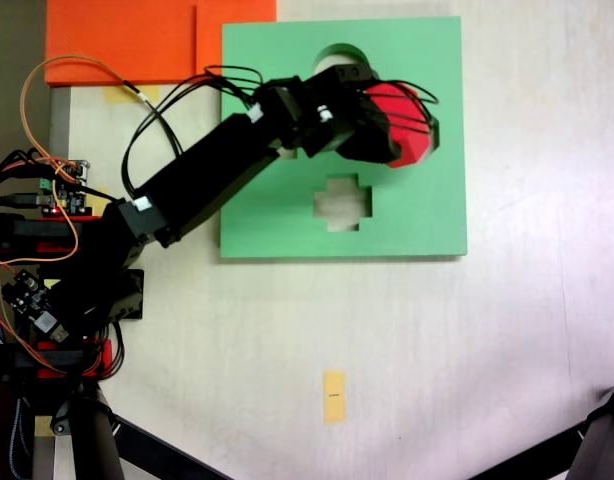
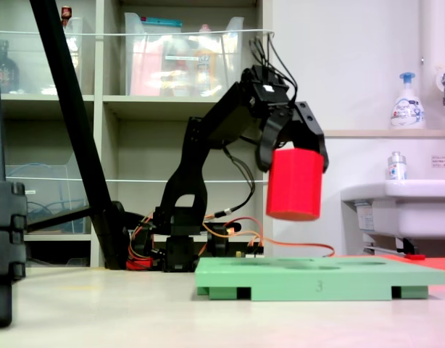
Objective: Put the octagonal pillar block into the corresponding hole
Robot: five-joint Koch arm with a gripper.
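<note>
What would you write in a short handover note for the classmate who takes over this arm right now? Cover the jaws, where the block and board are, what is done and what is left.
Gripper: jaws shut on the red octagonal block, gripping its top.
Block: held upright in the air, clear above the green foam board, not touching it. From above, it hangs over the board's right side.
Board: flat on the table, with a cross-shaped cutout and a round cutout open. The target hole lies hidden under the block and gripper.
Done: block picked up and carried over the board.
Left: line it up, lower it into the hole, release.
</note>
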